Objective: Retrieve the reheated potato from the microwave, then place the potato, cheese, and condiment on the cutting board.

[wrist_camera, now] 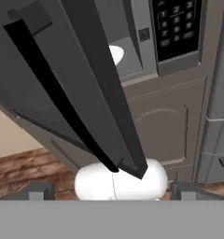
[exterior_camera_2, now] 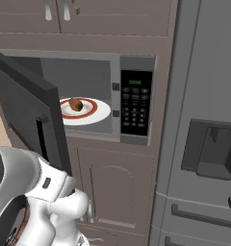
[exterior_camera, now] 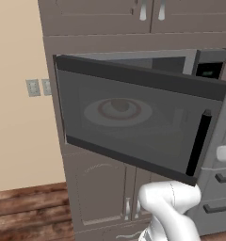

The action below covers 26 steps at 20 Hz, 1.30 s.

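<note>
Potato (exterior_camera_2: pixel 76 104) on plate (exterior_camera_2: pixel 96 115) in microwave (exterior_camera_2: pixel 136 103) | gripper (wrist_camera: pixel 111 191) jaws spread wide, empty, below door (wrist_camera: pixel 86 93)

microwave (exterior_camera_2: pixel 132 103): wide built-in box set in brown cabinetry, grey inside, black keypad panel with green display at its right; up ahead of the jaws
door (exterior_camera: pixel 133 120): dark grey glass, swung out wide on its left hinge, black bar handle, its lower corner just above the jaws
potato (exterior_camera_2: pixel 76 104): small tan-brown lump, resting inside the microwave, beyond and above the jaws
</note>
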### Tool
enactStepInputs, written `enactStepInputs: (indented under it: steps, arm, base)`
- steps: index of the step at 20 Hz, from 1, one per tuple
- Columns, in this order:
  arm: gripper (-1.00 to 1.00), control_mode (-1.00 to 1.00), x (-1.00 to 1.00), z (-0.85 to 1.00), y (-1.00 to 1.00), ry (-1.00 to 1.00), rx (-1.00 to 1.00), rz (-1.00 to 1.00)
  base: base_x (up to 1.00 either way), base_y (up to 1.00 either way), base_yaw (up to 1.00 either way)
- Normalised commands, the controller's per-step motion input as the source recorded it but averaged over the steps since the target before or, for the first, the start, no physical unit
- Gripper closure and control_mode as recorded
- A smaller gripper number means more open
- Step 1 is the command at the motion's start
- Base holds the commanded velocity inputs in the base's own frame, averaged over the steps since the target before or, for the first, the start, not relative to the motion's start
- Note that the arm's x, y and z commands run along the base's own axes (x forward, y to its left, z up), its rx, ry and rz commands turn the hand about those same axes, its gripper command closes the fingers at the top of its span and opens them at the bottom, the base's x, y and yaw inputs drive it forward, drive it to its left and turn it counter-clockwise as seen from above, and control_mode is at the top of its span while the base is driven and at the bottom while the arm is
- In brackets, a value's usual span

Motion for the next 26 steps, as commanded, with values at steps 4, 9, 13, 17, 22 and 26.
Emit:
enactStepInputs:
  steps: [4, 9, 13, 17, 22, 26]
  arm:
    - [-1.00, -1.00, -0.26, 0.17, -0.37, 0.04, 0.08, -0.17]
    - [-1.00, -1.00, -0.07, 0.20, -0.28, 0.08, 0.09, -0.19]
    - [-1.00, -1.00, 0.10, 0.14, -0.18, 0.11, 0.11, -0.22]
    - [-1.00, -1.00, 0.15, 0.10, -0.17, 0.10, 0.15, -0.16]
    - [-1.00, -1.00, 0.01, 0.02, -0.17, 0.03, 0.26, -0.07]
    - [-1.00, -1.00, 0.01, 0.00, -0.14, 0.00, 0.33, -0.08]
  base:
    - [0.00, 0.00, 0.00]
    - [0.00, 0.00, 0.00]
    - [0.00, 0.00, 0.00]
    - [0.00, 0.00, 0.00]
    - [0.00, 0.00, 0.00]
    - [0.00, 0.00, 0.00]
